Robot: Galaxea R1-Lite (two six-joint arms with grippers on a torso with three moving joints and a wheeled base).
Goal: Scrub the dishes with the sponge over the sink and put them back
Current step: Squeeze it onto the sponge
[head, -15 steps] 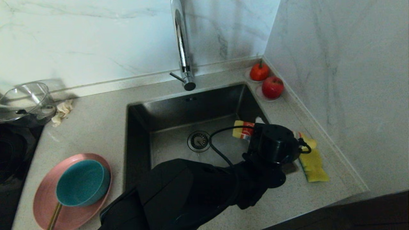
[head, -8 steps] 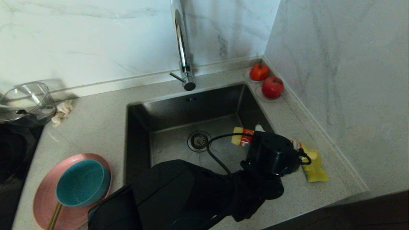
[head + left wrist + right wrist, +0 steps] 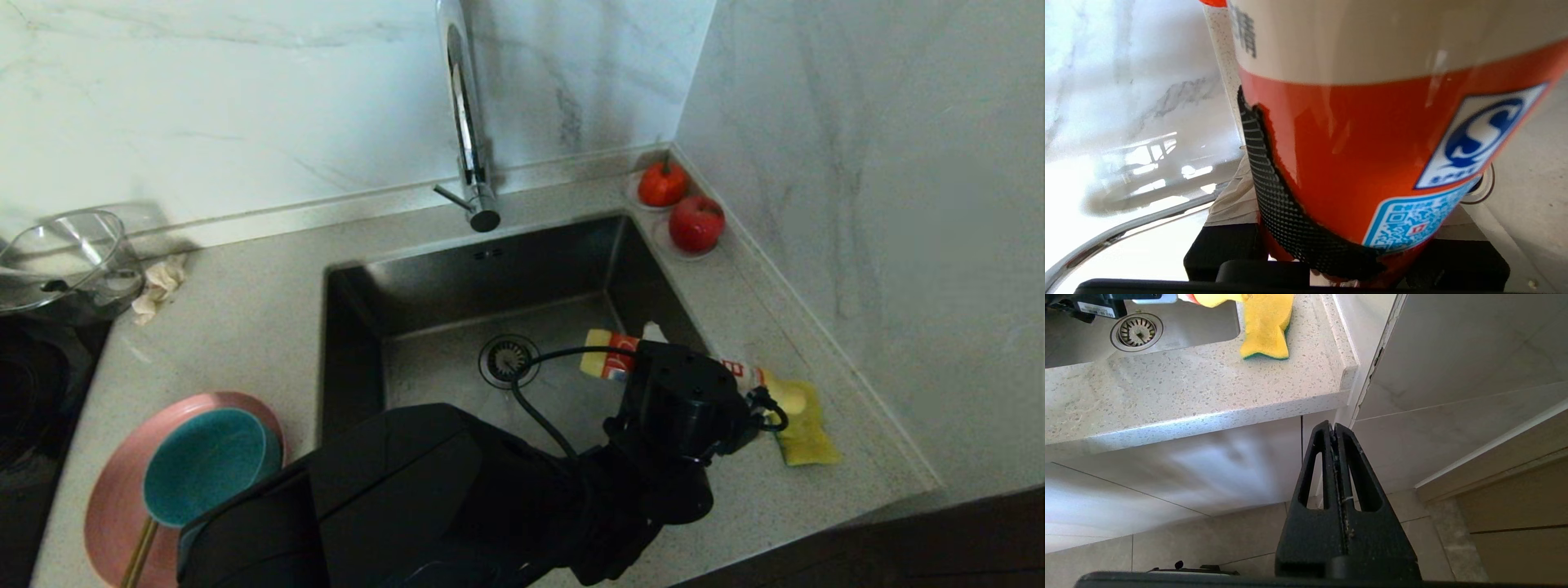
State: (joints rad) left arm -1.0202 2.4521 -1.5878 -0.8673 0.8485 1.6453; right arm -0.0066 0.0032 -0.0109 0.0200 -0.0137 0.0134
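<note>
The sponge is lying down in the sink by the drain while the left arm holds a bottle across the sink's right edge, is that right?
Not quite. The sponge lies on the counter to the right of the sink, not in it by the drain; the head view shows this. The rest holds: the left gripper has its jaws on a bottle across the sink's right edge.

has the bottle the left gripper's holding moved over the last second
Yes. In the head view the bottle, clamped in the left gripper, has shifted down and slightly left, its yellow end now closer to the sink drain.
</note>
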